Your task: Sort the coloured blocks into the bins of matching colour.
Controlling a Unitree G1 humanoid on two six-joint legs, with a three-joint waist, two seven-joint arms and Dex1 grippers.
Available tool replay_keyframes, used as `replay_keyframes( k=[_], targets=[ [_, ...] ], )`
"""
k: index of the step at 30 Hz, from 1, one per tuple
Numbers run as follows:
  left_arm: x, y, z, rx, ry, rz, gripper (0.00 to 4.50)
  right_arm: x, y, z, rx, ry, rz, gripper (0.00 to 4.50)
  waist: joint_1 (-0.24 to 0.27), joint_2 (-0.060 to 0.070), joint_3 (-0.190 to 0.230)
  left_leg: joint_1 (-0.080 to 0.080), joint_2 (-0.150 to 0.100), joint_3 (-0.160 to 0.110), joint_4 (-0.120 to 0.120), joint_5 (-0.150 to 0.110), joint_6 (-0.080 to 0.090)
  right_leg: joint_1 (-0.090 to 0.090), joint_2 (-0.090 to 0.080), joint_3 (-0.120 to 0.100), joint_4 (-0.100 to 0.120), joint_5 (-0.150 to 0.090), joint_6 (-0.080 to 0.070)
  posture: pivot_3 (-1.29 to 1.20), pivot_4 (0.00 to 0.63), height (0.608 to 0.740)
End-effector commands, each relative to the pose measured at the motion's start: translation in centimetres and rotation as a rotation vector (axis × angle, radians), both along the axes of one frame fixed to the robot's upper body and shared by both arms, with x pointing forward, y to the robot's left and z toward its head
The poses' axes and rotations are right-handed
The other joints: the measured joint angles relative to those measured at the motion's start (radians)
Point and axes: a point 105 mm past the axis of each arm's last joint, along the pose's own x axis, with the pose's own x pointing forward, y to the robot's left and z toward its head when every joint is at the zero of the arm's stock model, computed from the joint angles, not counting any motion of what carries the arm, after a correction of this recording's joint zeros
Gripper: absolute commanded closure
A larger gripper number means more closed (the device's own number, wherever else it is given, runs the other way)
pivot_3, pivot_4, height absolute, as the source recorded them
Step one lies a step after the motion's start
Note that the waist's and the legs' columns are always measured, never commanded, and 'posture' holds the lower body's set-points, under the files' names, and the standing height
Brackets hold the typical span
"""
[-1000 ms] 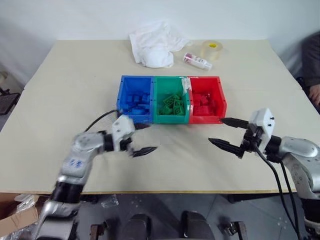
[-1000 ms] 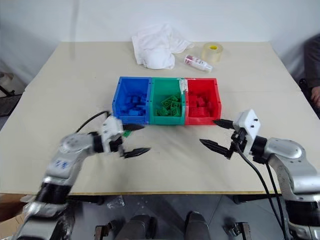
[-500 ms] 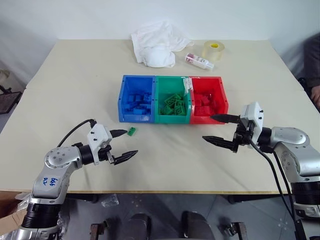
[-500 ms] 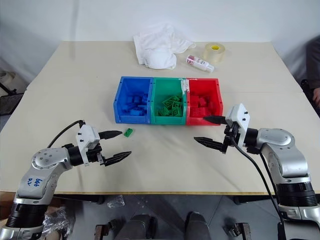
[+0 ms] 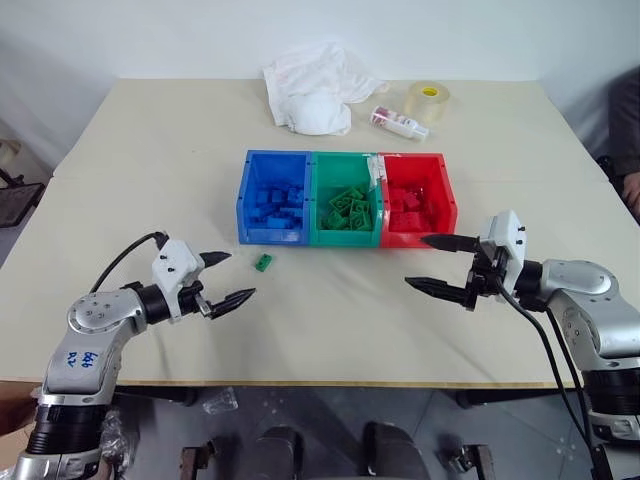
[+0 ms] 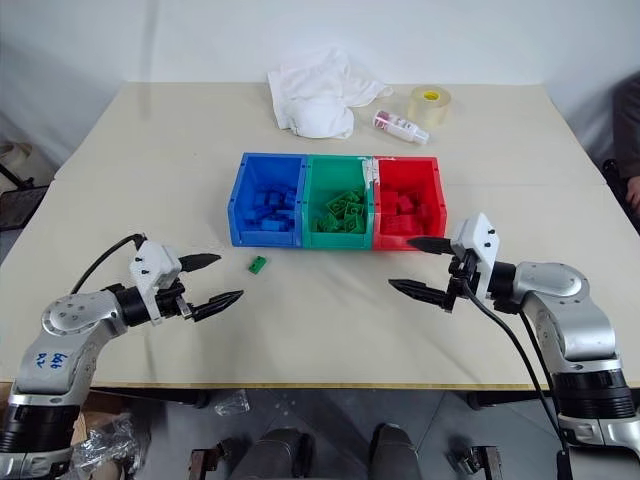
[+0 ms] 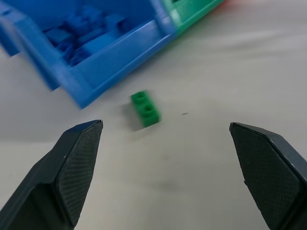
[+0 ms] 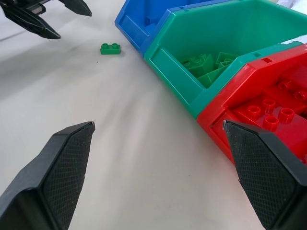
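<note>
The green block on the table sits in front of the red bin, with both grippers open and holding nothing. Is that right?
Not quite. The green block lies on the table in front of the blue bin, not the red bin; the left eye view shows it near the blue bin's front corner. The rest stands: the left gripper and the right gripper are both open and hold nothing.

Blue bin [image 7: 115, 57], blue bricks inside. One green brick [image 7: 146, 109] on the table [image 7: 201, 158] just beside the blue bin's front wall, apart. Left gripper [image 7: 165, 158] spread wide, empty, short of it.
</note>
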Motion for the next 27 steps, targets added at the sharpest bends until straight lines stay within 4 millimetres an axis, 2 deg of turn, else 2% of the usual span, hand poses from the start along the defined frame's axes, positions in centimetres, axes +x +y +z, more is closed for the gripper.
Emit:
replay_keyframes(
  k=[1,6,10,13,19,24,27],
  targets=[
    [1.0,-0.8,-0.2,-0.003,-0.01,0.014,0.0,-0.3,0.1,0.9,0.009,-0.05,0.0,0.03,0.0,0.0,0.0,0.0,0.0,0.0,0.0,0.0,0.0,0.0,0.0,0.0,0.0,0.0,0.0,0.0,0.15,0.74],
    [2.3,-2.2,-1.6,-0.005,0.017,-0.028,0.0,-0.6,-0.1,0.8,0.011,-0.053,-0.021,0.03,-0.001,0.0,0.0,0.0,0.0,0.0,0.0,0.0,0.0,0.0,0.0,0.0,0.001,0.0,0.0,0.0,0.15,0.74],
    [3.0,-2.6,-2.5,0.005,0.046,-0.043,0.0,-0.8,-0.2,0.6,0.012,-0.054,-0.038,0.03,-0.001,0.0,0.0,0.0,0.0,0.001,0.0,0.0,0.0,0.0,0.0,0.0,0.001,0.0,0.0,0.0,0.15,0.74],
    [3.6,-2.5,-2.7,0.0,0.055,-0.026,0.63,-1.0,-0.5,0.5,0.014,-0.054,-0.056,0.0,0.0,0.0,0.0,0.0,0.0,0.001,0.0,0.0,0.0,0.0,0.0,0.0,0.001,0.0,0.0,0.0,0.15,0.74],
    [4.5,-2.3,-3.1,0.009,0.061,-0.014,2.54,-1.1,-0.7,0.4,0.016,-0.055,-0.072,0.0,-0.001,0.0,0.0,0.0,-0.001,0.001,0.001,0.0,0.0,0.0,0.0,0.0,0.001,0.0,0.0,0.0,0.15,0.74],
    [4.2,-2.9,-2.7,-0.012,0.054,-0.065,4.05,-1.0,-0.8,0.4,0.019,-0.059,-0.079,0.0,0.0,0.0,0.0,0.0,-0.001,0.001,0.001,0.0,0.0,0.0,0.0,0.0,0.001,0.0,0.0,0.0,0.15,0.74],
    [3.6,-3.5,-1.7,-0.015,0.047,-0.121,4.05,-1.1,-0.9,0.4,0.02,-0.061,-0.085,0.0,0.0,0.0,0.0,0.0,-0.001,0.001,0.001,0.0,0.0,0.0,0.0,0.0,0.001,0.0,0.0,0.0,0.15,0.74]
  ],
)
